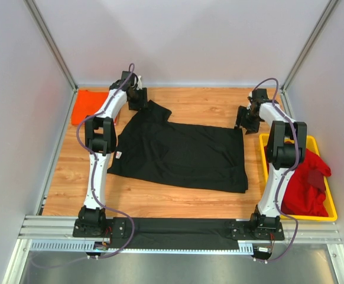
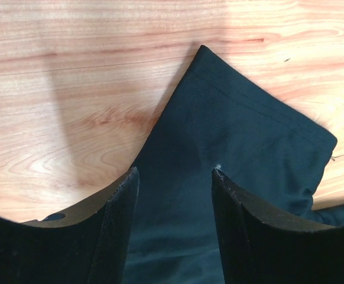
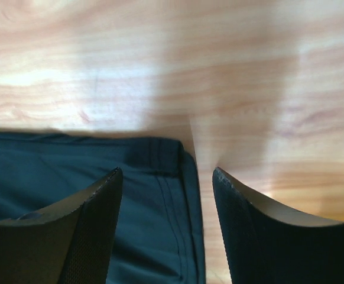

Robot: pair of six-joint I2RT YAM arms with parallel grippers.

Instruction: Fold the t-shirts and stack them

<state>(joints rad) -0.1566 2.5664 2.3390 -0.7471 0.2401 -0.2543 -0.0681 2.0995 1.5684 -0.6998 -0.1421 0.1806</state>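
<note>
- A small white tag (image 1: 119,155) shows at the left edge of the black t-shirt (image 1: 184,154). It is too small to read, and no other writing or brand can be made out.
- One black t-shirt lies spread across the middle of the wooden table (image 1: 201,112), with one sleeve reaching toward the far left.
- One orange t-shirt (image 1: 86,106) lies in the far left corner of the table, apart from the black one.
- Red t-shirts (image 1: 305,183) sit heaped in one yellow tray (image 1: 311,139) at the right edge. How many are in the heap cannot be told.
- There are two arms, each with one pincer.
- The left pincer (image 2: 175,174) is over the far left sleeve of the black t-shirt. Its fingers (image 2: 120,225) stand apart, one at the sleeve's left edge and the other over its cloth, and the cloth lies flat between them without being pinched.
- The right pincer (image 3: 167,174) is at the far right corner of the black t-shirt and is spread wide. The stitched hem corner lies between its fingers (image 3: 249,231), with bare wood beyond, and it grips nothing.
</note>
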